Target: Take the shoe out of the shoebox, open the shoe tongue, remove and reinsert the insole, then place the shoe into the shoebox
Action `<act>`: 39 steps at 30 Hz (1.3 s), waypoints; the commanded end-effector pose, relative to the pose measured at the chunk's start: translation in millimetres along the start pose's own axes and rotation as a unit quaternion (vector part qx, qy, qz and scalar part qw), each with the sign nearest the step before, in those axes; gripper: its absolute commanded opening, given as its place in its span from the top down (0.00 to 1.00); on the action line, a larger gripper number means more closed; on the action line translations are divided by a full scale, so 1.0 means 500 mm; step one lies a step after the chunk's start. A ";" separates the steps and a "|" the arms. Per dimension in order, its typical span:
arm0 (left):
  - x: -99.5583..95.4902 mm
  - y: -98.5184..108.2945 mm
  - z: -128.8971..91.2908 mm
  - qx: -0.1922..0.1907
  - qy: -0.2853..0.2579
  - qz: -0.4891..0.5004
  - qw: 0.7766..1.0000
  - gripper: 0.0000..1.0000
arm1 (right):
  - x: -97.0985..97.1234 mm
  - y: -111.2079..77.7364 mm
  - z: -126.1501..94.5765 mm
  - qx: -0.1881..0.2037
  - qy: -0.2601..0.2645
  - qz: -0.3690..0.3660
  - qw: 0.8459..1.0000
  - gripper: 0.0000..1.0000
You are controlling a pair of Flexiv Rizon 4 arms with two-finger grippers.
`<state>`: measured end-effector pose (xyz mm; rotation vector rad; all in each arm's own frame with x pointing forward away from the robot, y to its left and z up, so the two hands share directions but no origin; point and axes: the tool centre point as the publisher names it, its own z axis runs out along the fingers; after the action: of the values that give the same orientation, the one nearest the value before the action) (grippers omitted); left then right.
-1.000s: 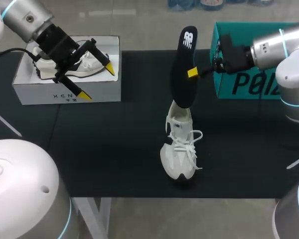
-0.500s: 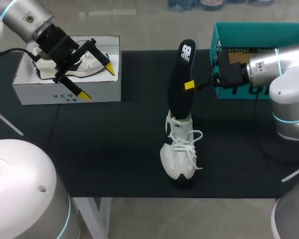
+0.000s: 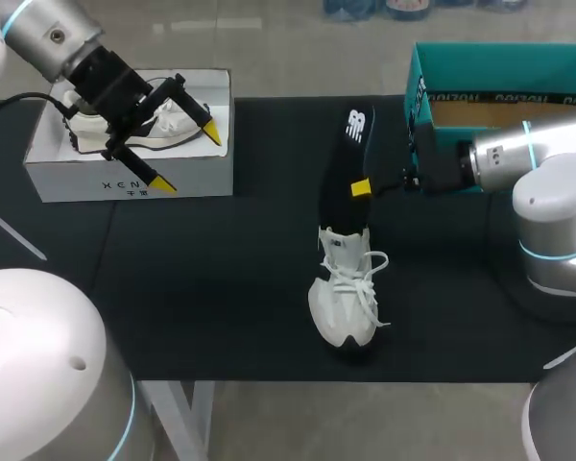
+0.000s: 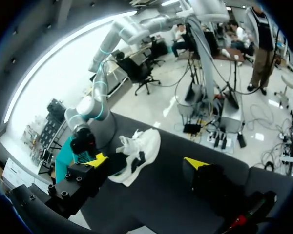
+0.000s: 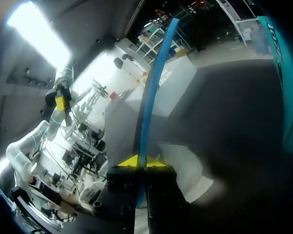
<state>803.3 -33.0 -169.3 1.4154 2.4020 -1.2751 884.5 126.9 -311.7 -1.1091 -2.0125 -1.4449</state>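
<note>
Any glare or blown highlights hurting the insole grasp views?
Head view: even light, no glare; black insole barely separates from the black mat, but the right hand shows clearly. Right wrist view: an overhead lamp blows out; the grasp itself is dim. Left wrist view: ceiling strip blown out; shoe well lit.

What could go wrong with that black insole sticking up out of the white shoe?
1. Nothing holds the shoe: the left gripper hangs open over the white shoebox, so a push on the insole might tip or slide it.
2. The right gripper pinches the insole partway up, with only its lower end in the shoe. The thin insole might bend or fold instead of sliding in.
</note>
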 end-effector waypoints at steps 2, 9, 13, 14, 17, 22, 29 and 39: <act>0.002 0.000 -0.001 -0.001 0.001 0.000 1.000 0.00 | -0.006 -0.039 -0.001 -0.003 0.000 0.000 1.000 1.00; 0.002 0.000 -0.001 -0.001 0.001 0.000 1.000 0.00 | -0.001 -0.069 -0.016 0.012 -0.015 0.000 1.000 1.00; 0.002 0.000 -0.001 -0.001 0.001 0.000 1.000 0.00 | 0.010 -0.074 -0.018 0.021 -0.026 -0.015 0.999 1.00; 0.002 0.000 -0.001 -0.001 0.001 0.000 1.000 0.00 | 0.013 -0.074 -0.018 0.026 -0.030 -0.022 0.999 1.00; 0.002 0.000 -0.001 -0.001 0.001 0.000 1.000 0.00 | 0.021 -0.072 -0.015 0.039 -0.044 -0.039 0.998 1.00; 0.002 0.000 -0.001 -0.001 0.001 0.000 1.000 0.00 | 0.036 -0.070 -0.010 0.065 -0.065 -0.069 0.993 1.00; 0.002 0.000 -0.001 -0.001 0.001 0.000 1.000 0.00 | 0.027 -0.065 0.005 0.075 -0.070 -0.080 0.991 1.00; 0.002 0.000 -0.001 -0.001 0.001 0.000 1.000 0.00 | -0.003 -0.029 0.022 0.065 -0.063 -0.088 0.992 1.00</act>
<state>803.3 -33.0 -169.7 1.4153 2.4016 -1.2749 866.4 129.1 -320.3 -1.0196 -2.3112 -1.3380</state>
